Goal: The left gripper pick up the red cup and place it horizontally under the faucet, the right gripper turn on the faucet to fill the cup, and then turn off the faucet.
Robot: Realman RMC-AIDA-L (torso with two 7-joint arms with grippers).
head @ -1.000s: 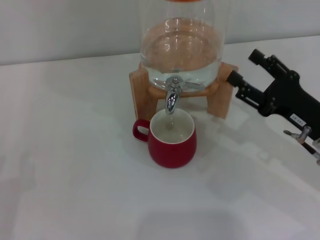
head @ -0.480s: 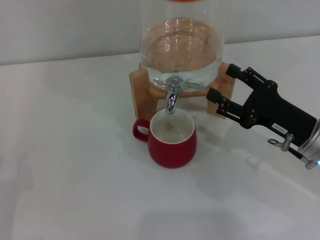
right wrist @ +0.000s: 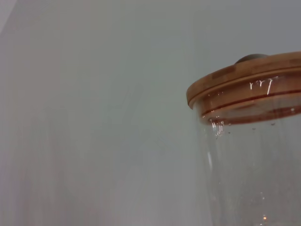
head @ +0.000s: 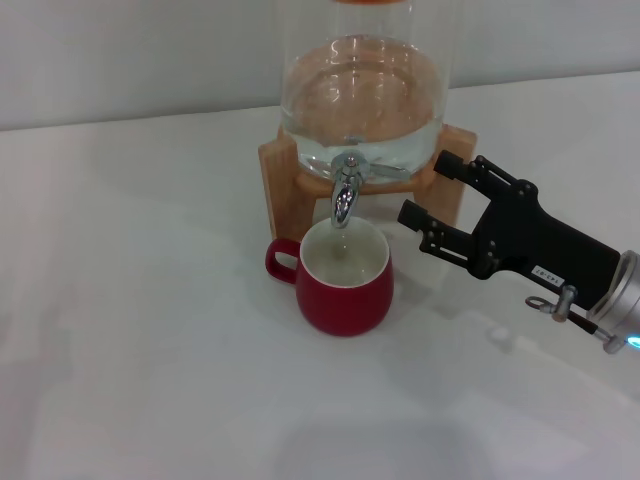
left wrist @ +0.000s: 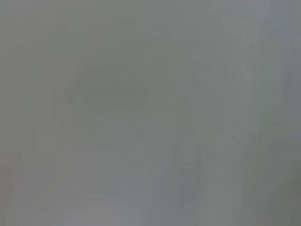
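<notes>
Red cup (head: 344, 284) sits upright on the table (head: 150, 330) beneath the faucet (head: 345, 190), at its 6 o'clock. Right claw (head: 432, 190), fingers apart, hovers at the faucet's 3 o'clock. Coming in low, it could clip the wooden stand (head: 278, 175) and miss the lever; the left claw is unseen.

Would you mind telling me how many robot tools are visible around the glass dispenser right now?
1. The all-black right tool with slim barred fingers, open, is beside the wooden stand, right of the shiny chrome faucet and the squat dark red ceramic cup. The left tool is out of view.
</notes>
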